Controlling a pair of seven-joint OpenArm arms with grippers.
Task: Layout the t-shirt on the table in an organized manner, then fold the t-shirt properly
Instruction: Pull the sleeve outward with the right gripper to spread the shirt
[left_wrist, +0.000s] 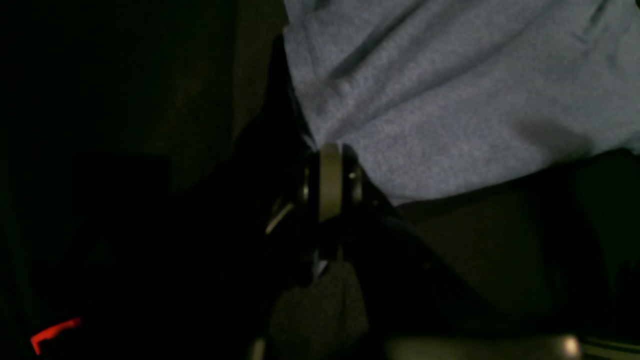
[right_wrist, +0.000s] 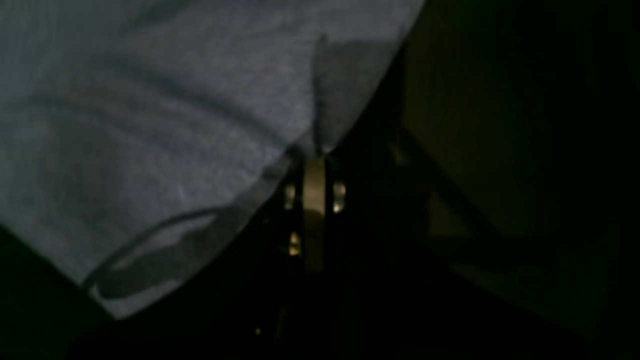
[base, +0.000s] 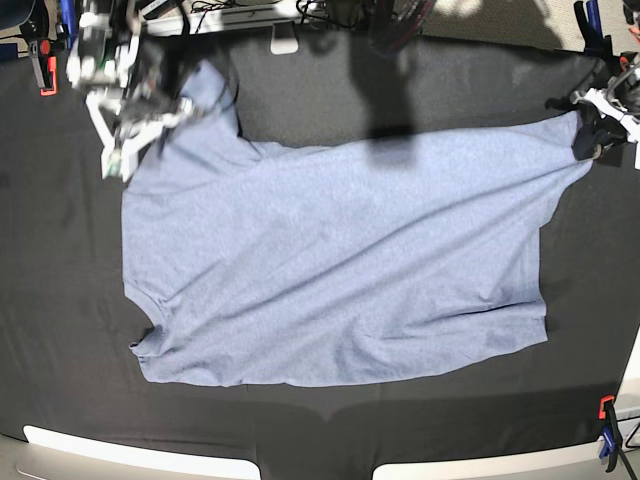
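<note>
**Both grippers clamped on shirt, spread under way**

Left gripper (left_wrist: 330, 150): jaws closed, pinching the shirt (base: 330, 280) at its edge; in the base view it sits at the right side of the table (base: 60, 330), holding the cloth's far right corner pulled out to a point. Right gripper (right_wrist: 316, 150): jaws closed on a fold of the cloth edge; in the base view it is at upper left, holding the sleeve or shoulder area there.

Shirt lies mostly flat in the middle of the table, stretched between the two grips along its far edge. Shallow diagonal wrinkles run across the body. The near-left sleeve is bunched, and the near edge is uneven.

Judgement: layout is largely done but not tidy; the sleeves and near edge need smoothing. No fold has been started, so all folding remains.
</note>
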